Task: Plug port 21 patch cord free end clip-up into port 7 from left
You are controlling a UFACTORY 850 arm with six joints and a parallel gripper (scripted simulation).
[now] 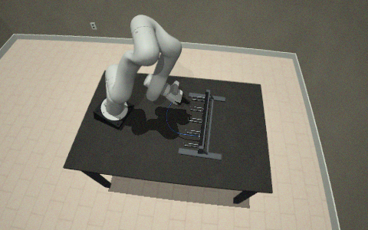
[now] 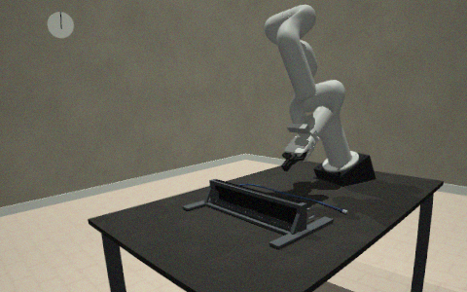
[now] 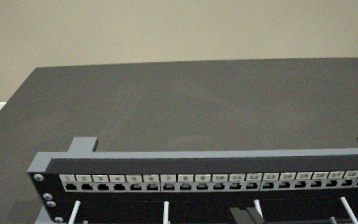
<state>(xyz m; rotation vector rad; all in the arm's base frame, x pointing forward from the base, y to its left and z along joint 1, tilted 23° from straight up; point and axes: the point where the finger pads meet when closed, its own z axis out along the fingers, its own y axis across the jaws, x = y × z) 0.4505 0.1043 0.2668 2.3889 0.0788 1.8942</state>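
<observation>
The rack [image 1: 200, 154] [image 2: 302, 233] [image 3: 200, 154] stands level on its feet. Port 7 [image 3: 169, 186] is empty in the wrist view. The blue patch cord [image 1: 178, 133] [image 2: 321, 201] runs from the rack's high-numbered end in a curve toward the robot's side. Its pale free plug [image 2: 344, 211] shows in the exterior view, apart from the fingers; in the top view the arm's hand hides that end. My gripper [image 1: 188, 102] [image 2: 285, 168] [image 3: 246, 215] is shut with nothing seen in it, above the table in front of the low-numbered ports. Port 21 is outside the wrist view.
Pairs of thin pale rods [image 1: 195, 120] [image 3: 166, 212] stick out from the rack's front toward the robot, below the port row. The black table [image 1: 238, 169] [image 2: 146, 234] carries the rack and the arm's base [image 1: 114, 111] [image 2: 341, 165].
</observation>
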